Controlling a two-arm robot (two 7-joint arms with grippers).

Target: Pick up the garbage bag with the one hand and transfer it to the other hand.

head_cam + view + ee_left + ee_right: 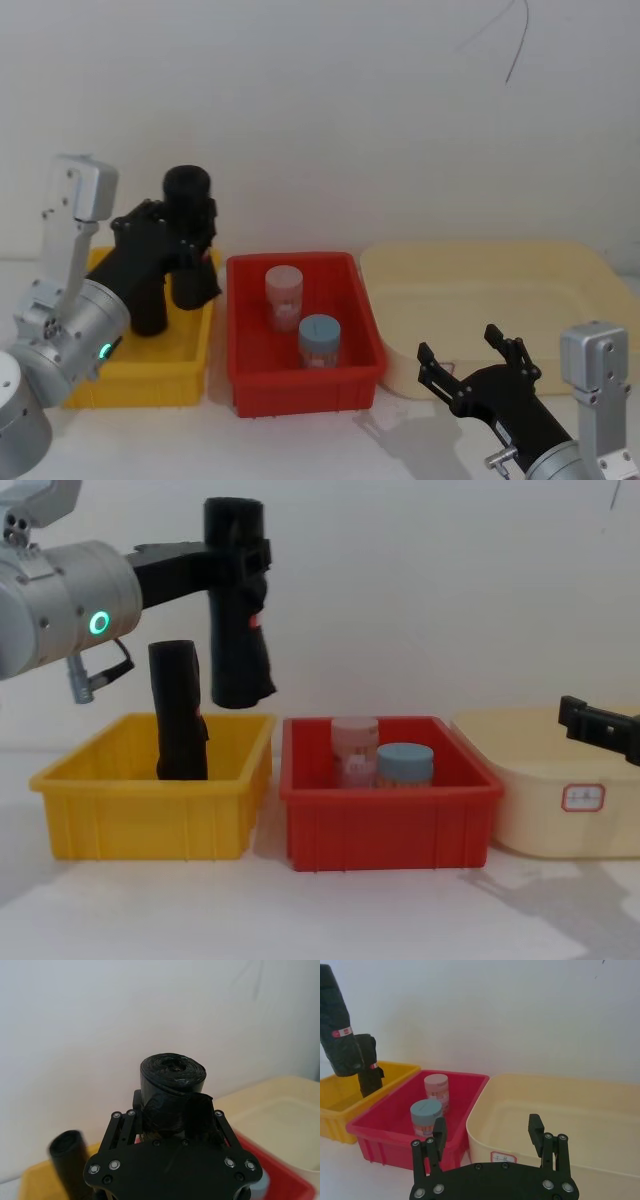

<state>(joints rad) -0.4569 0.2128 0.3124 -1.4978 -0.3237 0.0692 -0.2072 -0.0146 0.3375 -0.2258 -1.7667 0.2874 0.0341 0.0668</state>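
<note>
A wide cream tray sits on the robot's right, a red bin in the middle and a yellow bin on its left, side by side on a white table. The left gripper, on the arm with the green light, pinches the garbage bag near its top and holds it upright above the yellow bin. That grip probably leaves the lower body free for a handover. The right gripper waits low before the cream tray, claw spread wide, well apart from the roll. A second roll stands in the yellow bin. Two jars, one blue-lidded, stand in the red bin. A small red mark on the held roll looks like a label.
</note>
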